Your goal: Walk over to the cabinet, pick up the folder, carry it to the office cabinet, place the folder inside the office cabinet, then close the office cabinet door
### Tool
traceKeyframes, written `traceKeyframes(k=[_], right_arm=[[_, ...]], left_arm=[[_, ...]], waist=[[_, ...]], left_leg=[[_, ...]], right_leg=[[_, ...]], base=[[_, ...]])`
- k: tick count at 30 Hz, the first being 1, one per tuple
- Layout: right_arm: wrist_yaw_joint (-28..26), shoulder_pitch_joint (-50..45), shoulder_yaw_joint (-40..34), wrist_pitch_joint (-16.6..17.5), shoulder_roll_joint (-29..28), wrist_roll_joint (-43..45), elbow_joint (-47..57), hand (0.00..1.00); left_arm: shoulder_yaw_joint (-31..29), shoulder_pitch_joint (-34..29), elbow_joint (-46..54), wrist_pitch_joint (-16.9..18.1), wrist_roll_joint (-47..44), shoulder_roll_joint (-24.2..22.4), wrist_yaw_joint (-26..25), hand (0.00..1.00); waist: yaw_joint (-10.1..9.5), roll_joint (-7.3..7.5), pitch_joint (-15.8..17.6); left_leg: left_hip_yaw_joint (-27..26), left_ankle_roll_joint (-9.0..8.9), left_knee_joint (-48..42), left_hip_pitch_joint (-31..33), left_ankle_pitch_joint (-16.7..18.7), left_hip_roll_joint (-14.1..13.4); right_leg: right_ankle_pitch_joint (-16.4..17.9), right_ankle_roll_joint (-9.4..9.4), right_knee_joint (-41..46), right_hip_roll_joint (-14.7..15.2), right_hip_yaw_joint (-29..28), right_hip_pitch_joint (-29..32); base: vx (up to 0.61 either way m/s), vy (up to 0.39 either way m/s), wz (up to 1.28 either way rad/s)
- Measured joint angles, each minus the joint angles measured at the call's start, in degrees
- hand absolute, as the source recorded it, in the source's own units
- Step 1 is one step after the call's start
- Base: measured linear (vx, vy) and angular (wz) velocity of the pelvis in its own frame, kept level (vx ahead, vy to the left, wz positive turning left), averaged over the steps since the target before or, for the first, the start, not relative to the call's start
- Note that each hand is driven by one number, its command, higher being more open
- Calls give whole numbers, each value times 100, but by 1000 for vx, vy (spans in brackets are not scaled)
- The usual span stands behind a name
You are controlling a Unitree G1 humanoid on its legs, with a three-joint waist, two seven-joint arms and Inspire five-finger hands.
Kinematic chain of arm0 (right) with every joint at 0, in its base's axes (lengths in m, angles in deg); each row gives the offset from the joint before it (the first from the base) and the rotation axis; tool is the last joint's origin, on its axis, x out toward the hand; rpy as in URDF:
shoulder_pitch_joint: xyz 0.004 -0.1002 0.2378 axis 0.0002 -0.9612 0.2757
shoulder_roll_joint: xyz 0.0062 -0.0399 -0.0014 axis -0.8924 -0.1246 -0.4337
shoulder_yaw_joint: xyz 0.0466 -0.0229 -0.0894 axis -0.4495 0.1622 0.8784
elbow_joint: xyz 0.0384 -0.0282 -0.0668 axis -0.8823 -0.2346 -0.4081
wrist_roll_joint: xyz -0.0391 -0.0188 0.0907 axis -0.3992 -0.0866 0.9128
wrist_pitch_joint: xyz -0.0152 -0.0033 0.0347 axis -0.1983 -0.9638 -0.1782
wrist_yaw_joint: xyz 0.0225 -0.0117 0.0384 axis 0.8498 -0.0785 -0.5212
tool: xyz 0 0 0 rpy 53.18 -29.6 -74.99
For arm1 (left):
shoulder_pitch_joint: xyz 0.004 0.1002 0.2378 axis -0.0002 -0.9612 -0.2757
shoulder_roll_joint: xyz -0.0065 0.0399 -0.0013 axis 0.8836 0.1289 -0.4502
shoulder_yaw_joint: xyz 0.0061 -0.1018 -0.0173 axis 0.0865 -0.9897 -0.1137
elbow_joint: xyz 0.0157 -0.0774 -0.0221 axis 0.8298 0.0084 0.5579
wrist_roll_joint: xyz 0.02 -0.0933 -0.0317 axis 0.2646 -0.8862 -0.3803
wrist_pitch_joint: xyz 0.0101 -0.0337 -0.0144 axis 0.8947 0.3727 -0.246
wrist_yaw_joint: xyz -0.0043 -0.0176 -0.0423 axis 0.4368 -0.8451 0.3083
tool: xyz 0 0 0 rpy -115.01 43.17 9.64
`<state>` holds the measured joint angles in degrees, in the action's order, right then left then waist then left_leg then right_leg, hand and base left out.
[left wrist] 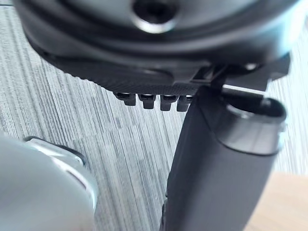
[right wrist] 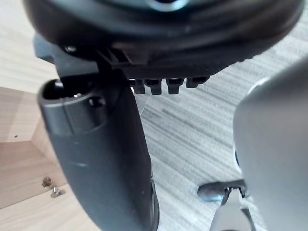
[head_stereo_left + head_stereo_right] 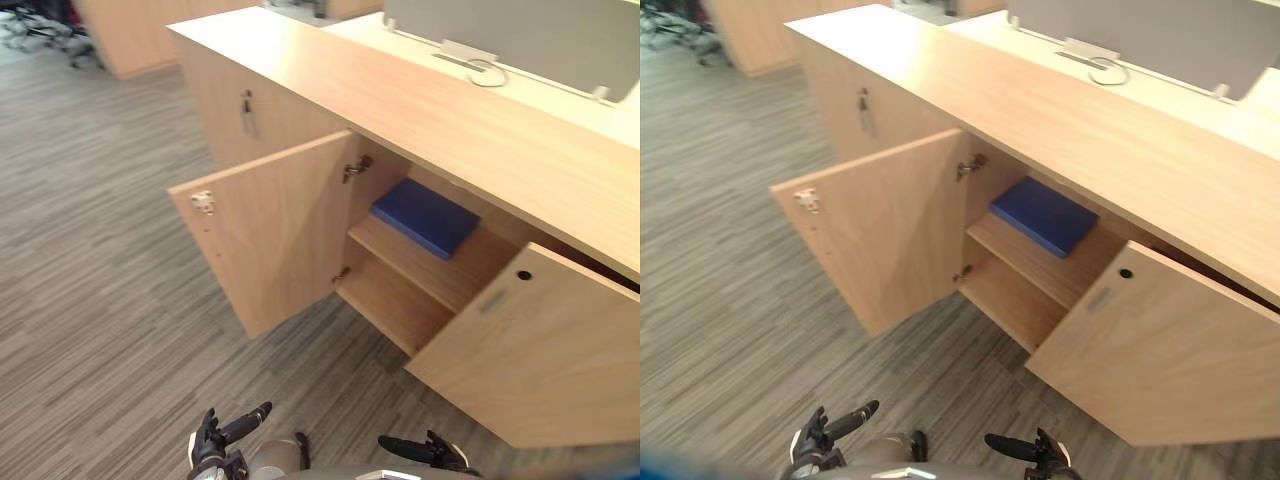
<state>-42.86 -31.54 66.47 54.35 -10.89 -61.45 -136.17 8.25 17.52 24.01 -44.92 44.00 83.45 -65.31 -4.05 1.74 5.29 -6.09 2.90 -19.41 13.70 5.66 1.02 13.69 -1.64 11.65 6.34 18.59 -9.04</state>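
Left eye view: cabinet (image 3: 450, 135) w/ left door (image 3: 270, 230) and right door (image 3: 540, 350) both open. Blue folder (image 3: 425, 217) lies flat on upper shelf (image 3: 440, 275) inside. Left hand (image 3: 215, 440) sits low at near edge, fingers straight and spread, holding nothing. Right hand (image 3: 430, 452) is just to its right, fingers stretched out too, empty.

Right eye view: same layout; left door juts out over striped carpet floor (image 3: 720, 300).

Left wrist view: thumb (image 1: 221, 163) and row of fingertips (image 1: 147, 100) above carpet, nothing btw them.

Right wrist view: thumb loose, fingertips apart from it, pale cabinet wood beyond.

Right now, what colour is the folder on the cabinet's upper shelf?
Plain dark blue. The folder shows best in the left eye view.
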Motion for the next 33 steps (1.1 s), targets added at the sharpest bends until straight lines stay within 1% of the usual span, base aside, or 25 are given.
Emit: traceKeyframes(k=[1,2,3,4,5,6,8,11,12,13,16,17,18,20,21,22,23,24,25,26,28,30,31,32,33], right_arm=[[30,27,-41,55,-2,188,-7,100],[31,81,-184,86,-12,405,-28,100],[35,84,-234,92,-12,491,-28,100],[34,67,-320,98,9,588,-35,100],[41,59,-376,98,19,652,-38,100],[56,49,-474,94,25,666,-44,100],[89,-86,-499,87,48,674,-51,100],[87,-129,-604,85,13,731,-44,100],[82,-124,-605,84,-12,731,-45,100],[79,-121,-641,75,-17,776,-33,100],[78,-187,-666,74,29,778,12,100],[72,-216,-668,71,50,777,25,100],[69,-225,-670,70,52,777,26,100],[29,-245,-703,53,50,763,27,100],[14,-263,-711,37,52,755,24,100],[-23,-255,-732,21,62,756,26,100],[-67,-247,-779,-11,82,743,17,100],[-88,-238,-798,-22,83,700,10,100],[-129,-217,-816,-23,79,657,2,100],[-194,-209,-829,-23,80,658,-2,100],[-234,-208,-835,-21,93,658,-8,100],[-261,-216,-870,-22,97,655,-30,100],[-296,-224,-889,-22,103,652,-45,100],[-312,-226,-887,-21,106,645,-63,100],[-344,-231,-895,-23,125,652,-67,100]], left_arm=[[-3,-30,-26,25,-45,56,-17,100],[-18,-57,-62,34,-119,74,-22,100],[-44,-72,-66,37,-154,73,-24,100],[-77,-168,-71,56,-266,22,-51,100],[-93,-203,-86,61,-298,-23,-58,100],[-105,-225,-97,61,-362,-115,-63,100],[-113,-227,-65,58,-524,-170,-55,100],[-242,-219,495,55,-545,-171,-77,100],[-379,-190,783,56,-545,-170,-86,100],[-486,-166,960,53,-544,-170,-91,100],[-944,-126,1572,50,-522,-116,-173,100],[-1183,-20,1689,49,-459,15,-215,100],[-1253,23,1689,47,-444,119,-230,100],[-1408,127,1689,17,-438,495,-234,100],[-1432,147,1689,16,-440,592,-225,100],[-1436,221,1688,1,-445,786,-199,100],[-1433,315,1685,-23,-493,969,-128,100],[-1433,354,1674,-23,-500,1068,-89,100],[-1433,462,1571,-25,-579,1293,-20,100],[-1430,583,1408,-36,-681,1528,49,100],[-1421,786,1194,-43,-689,1812,119,100],[-1395,923,1129,-46,-670,1944,159,100],[-1330,993,1130,-46,-665,1971,166,100],[-1273,1009,1132,-47,-660,1978,167,100],[-1108,1091,1161,-88,-651,1924,186,100]], waist=[[0,-1,-5],[-1,-34,-1],[8,-58,-9],[35,-105,-20],[55,-146,-22],[136,-206,18],[145,-227,29],[172,-124,87],[180,-62,115],[215,-71,113],[289,-103,96],[291,-108,101],[291,-105,100],[294,-35,71],[284,-32,68],[282,-55,81],[280,-89,70],[272,-107,59],[247,-148,36],[249,-197,3],[273,-231,-23],[294,-274,-59],[315,-275,-64],[315,-268,-69],[344,-241,-61]], left_leg=[[59,16,471,-141,-293,143],[82,28,1098,-358,-672,233],[87,20,1478,-507,-872,259],[82,-42,2221,-834,-1208,285],[83,-76,2494,-980,-1329,290],[106,-68,2491,-999,-1363,289],[104,-63,2492,-1117,-1369,291],[83,-61,2494,-1131,-1367,340],[55,-64,2494,-1115,-1375,381],[56,-67,2494,-1112,-1374,377],[-47,-63,2493,-1096,-1374,381],[-144,-53,2493,-1091,-1366,390],[-155,-30,2493,-1095,-1350,409],[-253,81,2493,-1155,-1261,490],[-291,109,2492,-1179,-1229,508],[-325,126,2492,-1245,-1170,532],[-356,116,2490,-1321,-1119,506],[-393,109,2490,-1362,-1091,472],[-463,108,2489,-1450,-1036,382],[-497,83,2488,-1535,-975,286],[-552,55,2481,-1682,-924,148],[-558,21,2456,-1765,-873,32],[-564,5,2453,-1829,-815,-25],[-578,-9,2439,-1836,-774,-32],[-571,-22,1720,-1438,-401,-69]], right_leg=[[-68,-28,-122,64,0,-21],[-172,-166,-214,135,6,-2],[-217,-229,-263,144,4,0],[-249,-279,-332,142,11,-3],[-249,-280,-350,134,21,-21],[-249,-280,-364,126,69,-83],[-247,-280,-396,126,85,-215],[-160,-263,-600,140,102,-308],[-39,-287,-687,176,131,-327],[-1,-271,-676,176,155,-320],[37,-325,-713,194,163,-320],[77,-386,-731,221,129,-321],[82,-395,-732,244,117,-319],[22,-486,-722,357,20,-332],[-2,-504,-712,372,-19,-343],[-62,-569,-692,387,-62,-388],[-166,-570,-662,372,-135,-416],[-223,-546,-641,350,-197,-419],[-352,-473,-596,282,-316,-423],[-472,-356,-511,201,-397,-420],[-612,-218,-325,97,-525,-403],[-658,-161,-60,25,-578,-308],[-544,-71,-10,9,-619,-313],[-515,-26,-68,4,-616,-310],[-490,24,-156,51,-594,-209]], base=[[-41,-32,36],[-55,-50,26],[-59,-73,4],[-42,-64,-6],[-50,-72,-1],[-77,-48,-1],[-101,-28,-2],[-125,-7,-6],[-106,-11,-4],[-96,-9,0],[-21,8,0],[28,22,-9],[65,23,-13],[102,19,-21],[135,17,-25],[146,24,-22],[148,29,-21],[178,56,-31],[181,57,-35],[184,57,-32],[124,35,-21],[155,17,-15],[115,-7,-11],[69,-66,-1],[34,-82,5]])
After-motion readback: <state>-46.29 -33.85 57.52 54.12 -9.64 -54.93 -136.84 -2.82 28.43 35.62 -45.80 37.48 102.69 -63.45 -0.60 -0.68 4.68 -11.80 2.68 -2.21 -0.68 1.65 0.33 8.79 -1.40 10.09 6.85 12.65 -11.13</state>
